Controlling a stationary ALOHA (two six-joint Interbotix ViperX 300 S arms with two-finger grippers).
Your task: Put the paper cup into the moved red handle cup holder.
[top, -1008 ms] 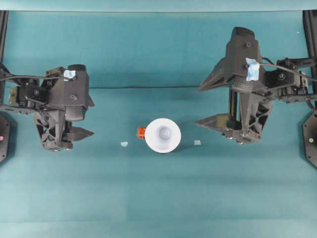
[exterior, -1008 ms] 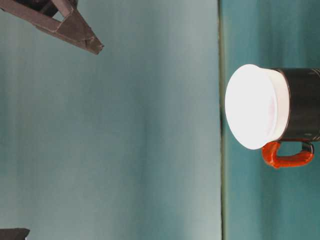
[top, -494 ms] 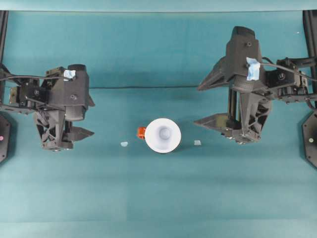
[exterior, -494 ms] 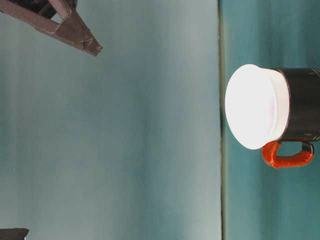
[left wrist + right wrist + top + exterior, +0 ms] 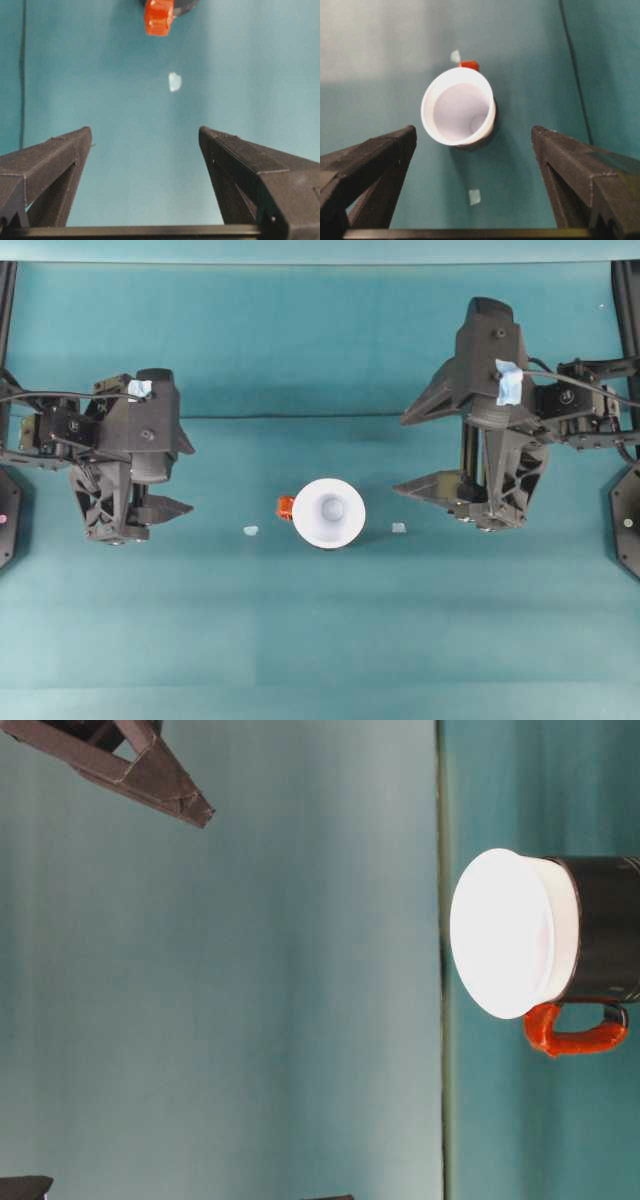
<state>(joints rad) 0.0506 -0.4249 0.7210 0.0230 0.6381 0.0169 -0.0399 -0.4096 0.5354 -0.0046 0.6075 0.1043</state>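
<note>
White tapered paper cup (image 5: 329,512) seated in glossy black red-handled holder (image 5: 600,930); light, crushable, best taken gently below rim. Left gripper (image 5: 145,145) and right gripper (image 5: 472,145) spread wide, empty, flanking holder.

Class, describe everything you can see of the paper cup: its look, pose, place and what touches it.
The paper cup is plain white and tapered, with a wide round rim and a smaller base visible inside. It stands upright and empty, seated in the red handle cup holder, its upper part rising above the holder's black wall. It sits near the middle of the table, between two small pale scraps. Neither gripper touches it.
</note>
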